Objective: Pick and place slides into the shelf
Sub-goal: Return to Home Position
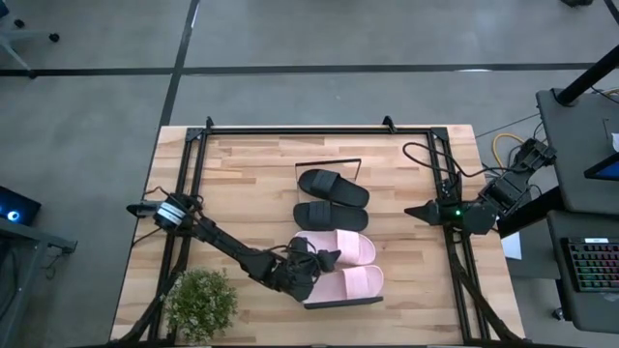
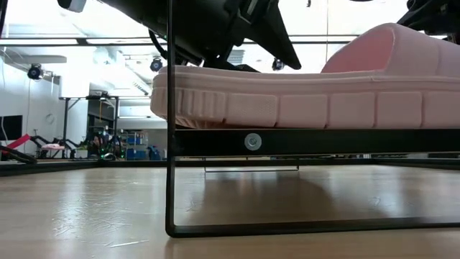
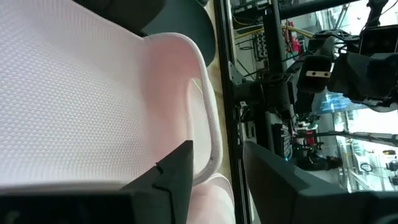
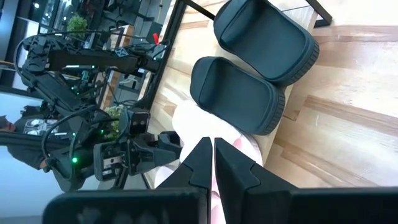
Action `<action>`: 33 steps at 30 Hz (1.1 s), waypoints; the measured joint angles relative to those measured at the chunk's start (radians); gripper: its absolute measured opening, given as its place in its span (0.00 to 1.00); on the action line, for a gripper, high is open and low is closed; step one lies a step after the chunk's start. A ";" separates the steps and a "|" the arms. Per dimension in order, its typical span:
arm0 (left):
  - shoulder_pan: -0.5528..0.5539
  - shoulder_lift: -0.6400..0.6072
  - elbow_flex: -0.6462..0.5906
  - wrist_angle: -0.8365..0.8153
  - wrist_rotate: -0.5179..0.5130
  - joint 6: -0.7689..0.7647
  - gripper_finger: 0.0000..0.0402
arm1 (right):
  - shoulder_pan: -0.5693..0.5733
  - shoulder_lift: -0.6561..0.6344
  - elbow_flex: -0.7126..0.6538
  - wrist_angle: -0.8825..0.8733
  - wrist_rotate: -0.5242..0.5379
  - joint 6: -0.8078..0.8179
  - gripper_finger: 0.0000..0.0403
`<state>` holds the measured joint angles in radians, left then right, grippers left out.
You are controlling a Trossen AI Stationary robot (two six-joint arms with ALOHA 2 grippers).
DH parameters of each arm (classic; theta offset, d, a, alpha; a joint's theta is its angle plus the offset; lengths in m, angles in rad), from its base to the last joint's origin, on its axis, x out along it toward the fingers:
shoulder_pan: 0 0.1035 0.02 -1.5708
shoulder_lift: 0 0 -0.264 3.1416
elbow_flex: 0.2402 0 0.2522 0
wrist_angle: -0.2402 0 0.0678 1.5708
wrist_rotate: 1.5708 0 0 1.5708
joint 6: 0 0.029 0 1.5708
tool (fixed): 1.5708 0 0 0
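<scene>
At mid-bench, the shelf lies between the two arms, with its wire frame showing at both ends. Four slides rest on it side by side in one row: outer black slide, inner black slide, inner pink slide and outer pink slide. The two pink ones touch.

Left pincer hangs over the pink pair, above the seam between them, at the ends turned toward the left arm. Its fingers stand apart with nothing between them, and the left wrist view shows a pink footbed just beyond. Whether a finger touches that slide cannot be told.

Right pincer waits off the shelf, near the right side of the black frame that borders the bench, and points toward the black slides. Its fingers are drawn together to a mere slit and hold nothing.

From the low view, a pink slide sits flat on the shelf's dark edge, raised above the bench. A potted plant stands at the bench corner on the left arm's side.
</scene>
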<state>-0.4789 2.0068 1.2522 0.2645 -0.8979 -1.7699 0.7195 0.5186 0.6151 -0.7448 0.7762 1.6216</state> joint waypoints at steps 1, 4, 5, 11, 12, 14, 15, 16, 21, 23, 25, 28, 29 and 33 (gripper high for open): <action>0.000 -0.004 0.000 -0.008 0.004 0.000 0.31 | 0.000 0.000 0.000 0.001 0.000 -0.001 0.02; 0.000 -0.025 -0.001 -0.050 0.020 -0.001 0.31 | 0.000 0.000 0.000 0.003 -0.003 -0.003 0.02; 0.000 -0.035 -0.001 -0.077 0.026 0.000 0.31 | 0.000 0.000 0.000 0.004 -0.006 -0.003 0.02; 0.000 -0.139 -0.007 -0.259 0.038 0.103 0.31 | 0.000 0.000 0.000 0.003 -0.017 -0.010 0.02; 0.002 -0.158 -0.008 -0.264 0.037 0.146 0.31 | 0.000 0.000 0.000 0.004 -0.017 -0.016 0.02; 0.005 -0.211 -0.019 -0.278 0.043 0.247 0.31 | 0.000 0.000 0.000 0.009 -0.016 -0.042 0.02; 0.008 -0.233 -0.022 -0.285 0.043 0.309 0.31 | 0.000 -0.001 0.000 0.017 -0.016 -0.054 0.02; 0.012 -0.257 -0.022 -0.283 0.044 0.375 0.31 | 0.000 -0.001 0.000 0.025 -0.013 -0.069 0.02; 0.027 -0.385 -0.023 -0.314 0.027 0.636 0.31 | 0.000 -0.002 0.000 0.061 0.023 -0.129 0.02; 0.038 -0.430 -0.026 -0.321 0.029 0.737 0.31 | 0.000 -0.004 0.000 0.084 0.035 -0.165 0.02; 0.048 -0.471 -0.027 -0.320 0.029 0.834 0.31 | 0.000 -0.009 0.000 0.104 0.038 -0.208 0.02; 0.064 -0.536 -0.031 -0.329 0.027 0.930 0.31 | 0.000 -0.015 0.000 0.144 0.061 -0.275 0.02; 0.071 -0.556 -0.033 -0.330 0.028 0.956 0.31 | 0.000 -0.020 0.000 0.157 0.065 -0.298 0.02; 0.090 -0.627 -0.056 -0.345 0.029 1.065 0.31 | 0.000 -0.041 0.000 0.211 0.091 -0.381 0.02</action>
<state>-0.3887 1.3800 1.1961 -0.0806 -0.8689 -0.7053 0.7197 0.4771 0.6151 -0.5340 0.8669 1.2402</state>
